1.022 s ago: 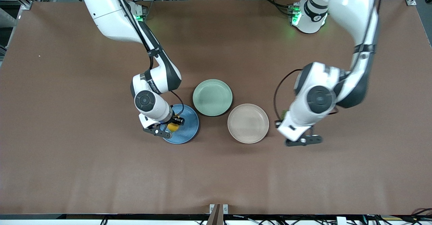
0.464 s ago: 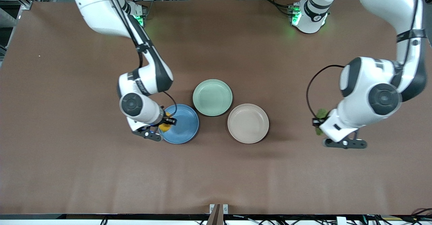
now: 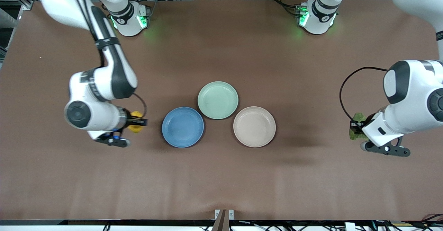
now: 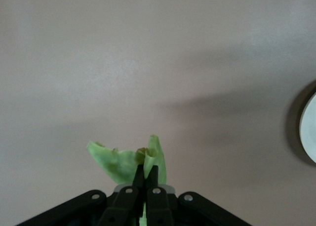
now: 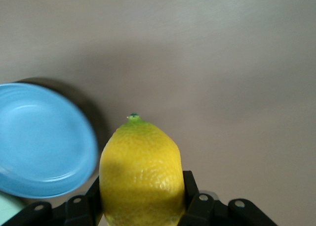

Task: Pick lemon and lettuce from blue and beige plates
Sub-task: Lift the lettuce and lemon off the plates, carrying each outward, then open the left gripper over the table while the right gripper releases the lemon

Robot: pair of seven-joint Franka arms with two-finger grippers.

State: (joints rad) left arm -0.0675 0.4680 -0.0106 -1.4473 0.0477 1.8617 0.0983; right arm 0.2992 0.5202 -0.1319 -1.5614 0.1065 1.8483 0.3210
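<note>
My right gripper [image 3: 136,123] is shut on the yellow lemon [image 3: 135,126] and holds it over bare table beside the blue plate [image 3: 182,127], toward the right arm's end. The lemon fills the right wrist view [image 5: 141,174], with the blue plate [image 5: 42,139] off to one side. My left gripper [image 3: 355,127] is shut on a green lettuce leaf [image 3: 356,130] over bare table toward the left arm's end, away from the beige plate [image 3: 254,126]. In the left wrist view the leaf [image 4: 129,160] sticks out past the closed fingers [image 4: 138,179]. Both plates hold nothing.
A pale green plate [image 3: 217,99] with nothing on it sits between the blue and beige plates, a little farther from the front camera. The brown table [image 3: 221,182] stretches wide around the plates. The beige plate's rim [image 4: 308,129] shows at the edge of the left wrist view.
My right gripper lifted the lemon off the blue plate and carried it toward the right arm's end. My left gripper carried the lettuce farther toward the left arm's end.
</note>
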